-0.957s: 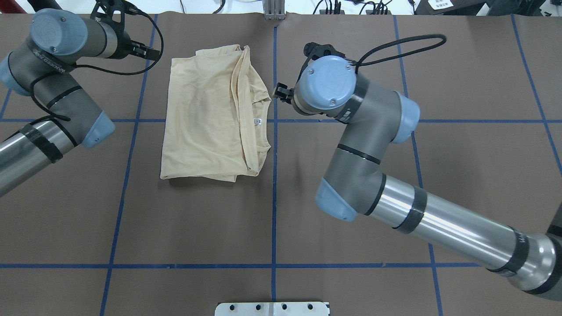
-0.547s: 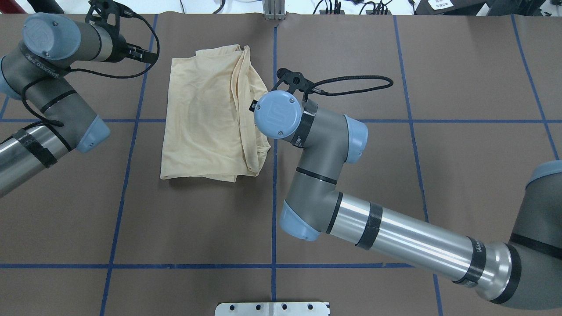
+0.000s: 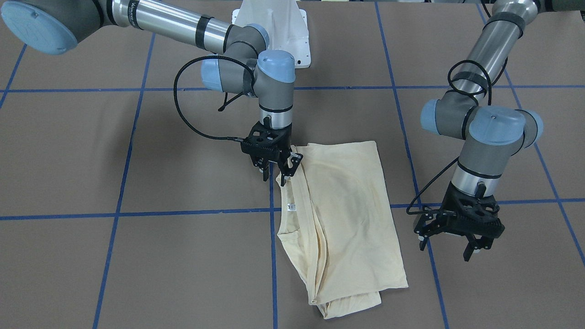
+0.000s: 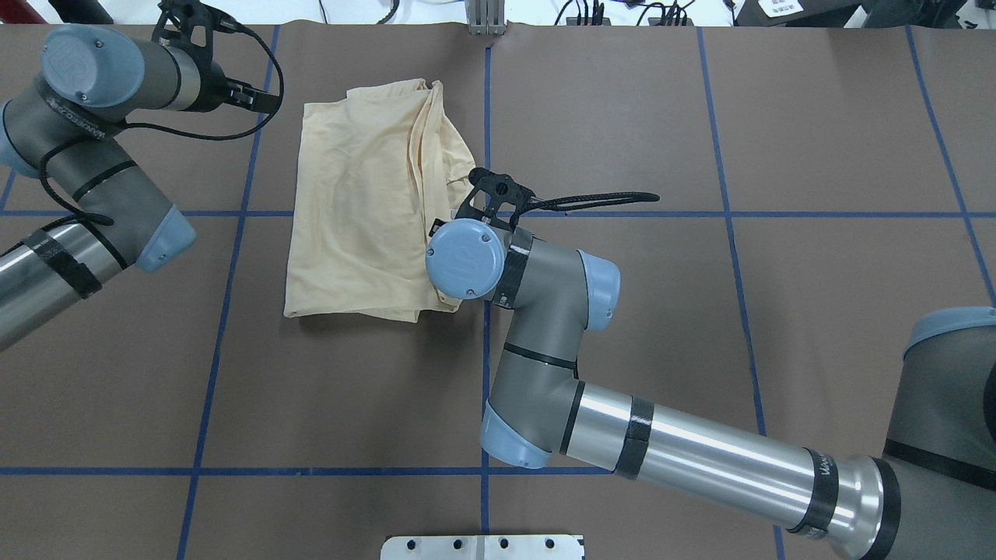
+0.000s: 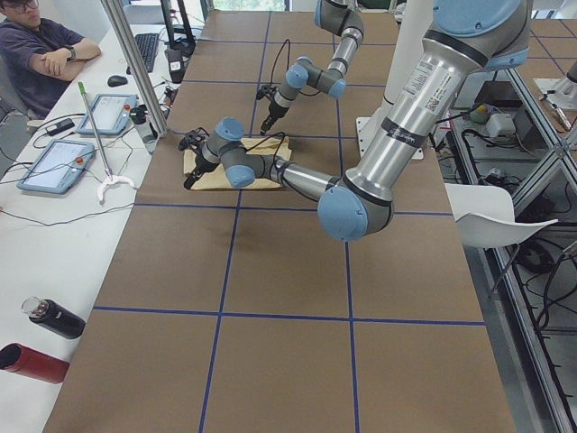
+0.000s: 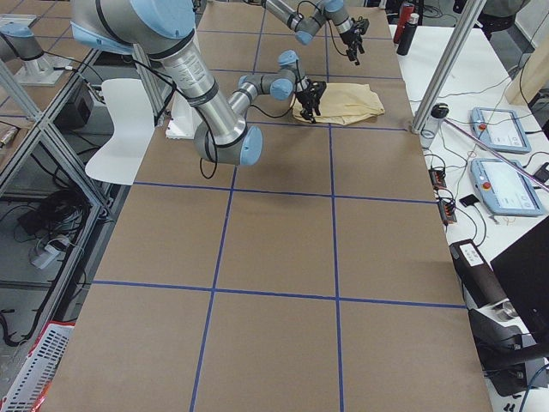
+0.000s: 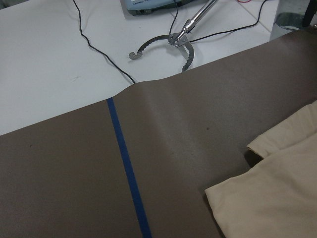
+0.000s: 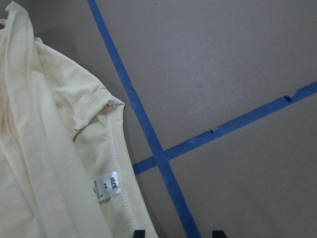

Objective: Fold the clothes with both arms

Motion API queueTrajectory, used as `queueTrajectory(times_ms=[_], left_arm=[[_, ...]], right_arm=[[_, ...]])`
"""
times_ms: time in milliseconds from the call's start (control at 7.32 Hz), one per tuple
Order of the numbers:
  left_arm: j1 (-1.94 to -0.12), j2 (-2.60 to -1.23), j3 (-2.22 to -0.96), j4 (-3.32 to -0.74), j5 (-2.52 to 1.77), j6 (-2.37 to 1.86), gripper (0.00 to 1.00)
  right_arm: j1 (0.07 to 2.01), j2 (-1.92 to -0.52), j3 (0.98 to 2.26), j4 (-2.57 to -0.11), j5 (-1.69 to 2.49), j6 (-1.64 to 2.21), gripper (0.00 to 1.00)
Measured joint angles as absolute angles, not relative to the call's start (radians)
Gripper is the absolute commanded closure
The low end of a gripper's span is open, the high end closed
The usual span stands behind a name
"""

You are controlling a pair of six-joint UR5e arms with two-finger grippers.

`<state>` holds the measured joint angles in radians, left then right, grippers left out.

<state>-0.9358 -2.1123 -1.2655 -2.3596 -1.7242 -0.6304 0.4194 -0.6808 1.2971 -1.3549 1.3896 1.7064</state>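
Overhead exterior shows my worktop (image 4: 350, 389) covered in brown sheeting and squared off by blue tape lines (image 4: 485, 389). My white pedestal (image 3: 274, 27) stands at the near edge. Beyond the far edge runs a white side table (image 5: 54, 253) with control tablets (image 5: 54, 165) and two bottles (image 5: 54, 317). A person (image 5: 45, 54) sits there with arms folded.

My right gripper (image 3: 274, 177) is low at the T-shirt (image 4: 358, 202), on its right long edge by the neck opening. The jaws are spread and hold nothing. In the right wrist view one fingertip (image 8: 140, 233) is over the neckline hem and the other over bare sheeting. I cannot tell whether either touches the cloth.

My left gripper (image 3: 445, 251) hangs over bare worktop just beside the shirt's far left corner. It is clear of the cloth, with its jaws wide apart and empty.

The shirt lies in the far half of the worktop, its right edge along the centre tape line. It is pale cream-yellow and folded into a long rough rectangle. A ridge of doubled cloth runs lengthwise near the right side. The neckline faces right and shows a small white label (image 8: 108, 187) reading "SIZE". The layers at the far end sit unevenly.
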Motion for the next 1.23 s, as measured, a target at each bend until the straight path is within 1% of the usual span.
queueTrajectory(times_ms=[547,683,820,957,1230], left_arm=[[-0.936,-2.112,-1.266,-2.359,-1.724,-0.63,0.0],[-0.936,-2.112,-1.266,-2.359,-1.724,-0.63,0.0],[-0.936,-2.112,-1.266,-2.359,-1.724,-0.63,0.0],[-0.936,-2.112,-1.266,-2.359,-1.724,-0.63,0.0],[-0.936,-2.112,-1.266,-2.359,-1.724,-0.63,0.0]], right_arm=[[0.396,-0.671,1.266,-1.332,1.383,1.708,0.55],[0.388,-0.67,1.266,-1.332,1.382,1.709,0.59],[0.383,-0.67,1.265,-1.331,1.38,1.71,0.84],[0.381,-0.67,1.265,-1.332,1.38,1.711,1.0],[0.379,-0.668,1.269,-1.329,1.381,1.705,1.0]])
